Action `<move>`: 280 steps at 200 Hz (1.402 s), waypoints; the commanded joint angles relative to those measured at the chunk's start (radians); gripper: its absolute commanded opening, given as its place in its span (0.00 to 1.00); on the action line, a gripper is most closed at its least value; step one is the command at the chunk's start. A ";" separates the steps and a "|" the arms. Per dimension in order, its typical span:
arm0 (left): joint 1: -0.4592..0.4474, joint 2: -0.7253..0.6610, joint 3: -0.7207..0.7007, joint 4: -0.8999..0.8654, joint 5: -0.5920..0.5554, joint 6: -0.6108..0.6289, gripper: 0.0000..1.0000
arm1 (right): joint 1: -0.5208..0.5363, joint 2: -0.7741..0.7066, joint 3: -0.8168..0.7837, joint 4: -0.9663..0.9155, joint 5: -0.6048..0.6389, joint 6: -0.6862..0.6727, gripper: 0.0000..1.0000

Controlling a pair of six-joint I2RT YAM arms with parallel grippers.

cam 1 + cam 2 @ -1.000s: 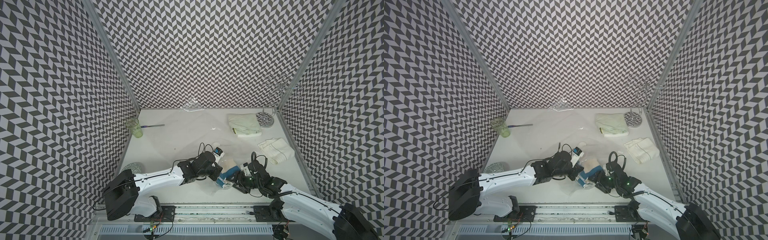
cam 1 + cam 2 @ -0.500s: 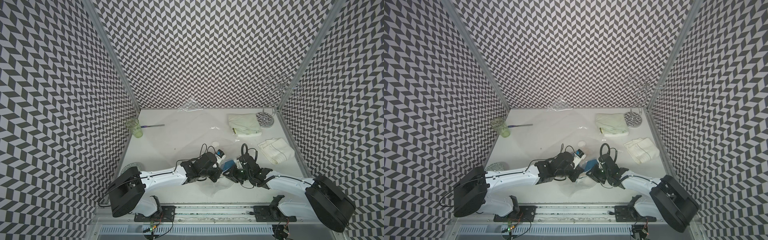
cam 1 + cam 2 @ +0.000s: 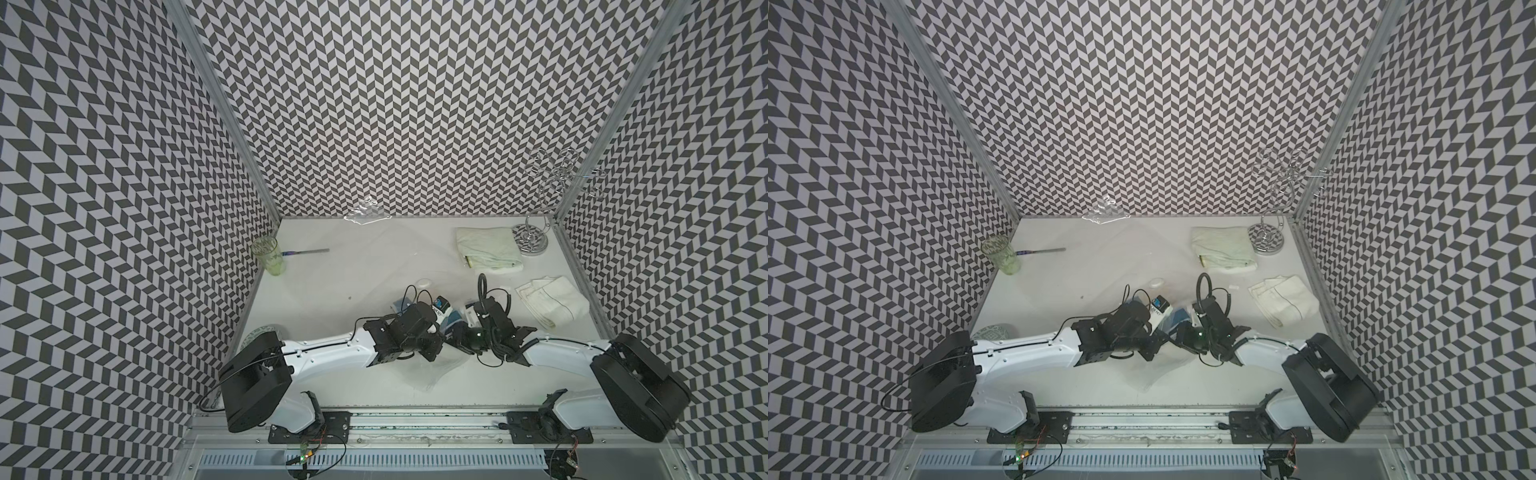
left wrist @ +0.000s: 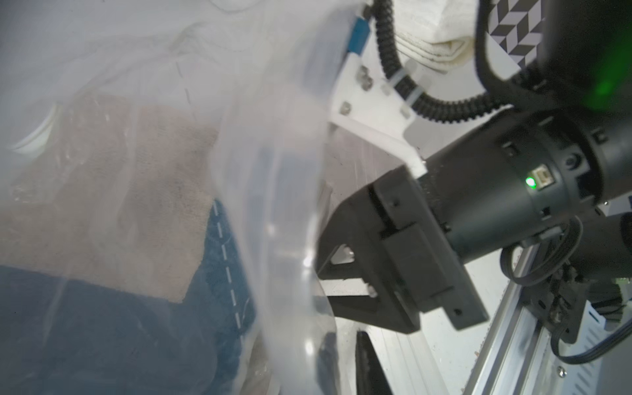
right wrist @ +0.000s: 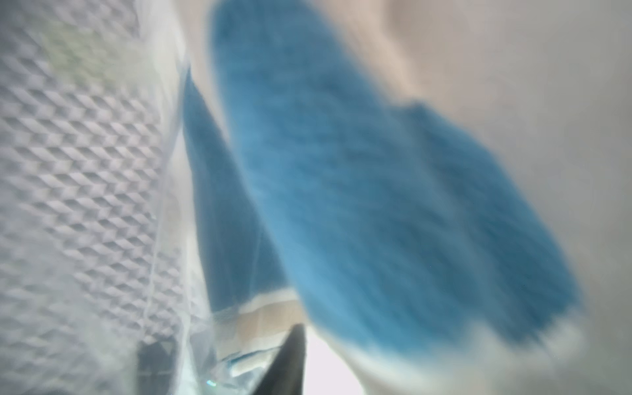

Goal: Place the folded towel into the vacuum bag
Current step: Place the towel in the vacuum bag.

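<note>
The folded towel [image 3: 451,322], blue with a beige part, lies low between my two grippers near the table's front middle. In the left wrist view the towel [image 4: 136,273] shows through the clear film of the vacuum bag [image 4: 284,205]. The vacuum bag [image 3: 432,370] spreads across the table, with its white valve [image 3: 424,284] farther back. My left gripper [image 4: 349,366] stands slightly open, and the bag's edge hangs over one of its fingers. My right gripper [image 3: 457,334] reaches into the bag's mouth. Only one dark finger [image 5: 290,355] shows beside the blurred towel [image 5: 359,205].
A pale green towel [image 3: 488,248] and a white towel [image 3: 552,301] lie at the back right, next to a wire stand [image 3: 532,241]. A green glass [image 3: 270,257] and a thin tool [image 3: 307,251] sit at the back left. A patterned dish [image 3: 259,334] is by the left arm.
The right arm has swung in from the front right and pushed the blue towel back and left, toward the left gripper. The left gripper's fingers have parted a little.
</note>
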 commanded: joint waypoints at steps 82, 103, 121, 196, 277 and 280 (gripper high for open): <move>0.052 0.185 0.272 -0.123 -0.058 0.113 0.11 | 0.015 0.007 -0.044 0.384 0.174 0.278 0.58; 0.065 0.202 0.307 -0.109 -0.041 0.144 0.01 | 0.036 0.064 -0.041 0.441 0.205 0.281 0.48; 0.066 0.213 0.348 -0.117 -0.038 0.172 0.00 | 0.035 0.124 -0.061 0.597 0.169 0.262 0.30; 0.066 0.163 0.289 -0.091 -0.024 0.200 0.00 | 0.014 0.156 0.075 0.422 -0.337 -0.104 0.00; 0.051 0.112 0.244 -0.041 0.008 0.182 0.03 | -0.121 0.116 0.151 -0.002 -0.322 -0.301 0.00; 0.050 0.111 0.241 -0.038 0.008 0.181 0.03 | -0.122 0.123 0.149 0.014 -0.319 -0.291 0.00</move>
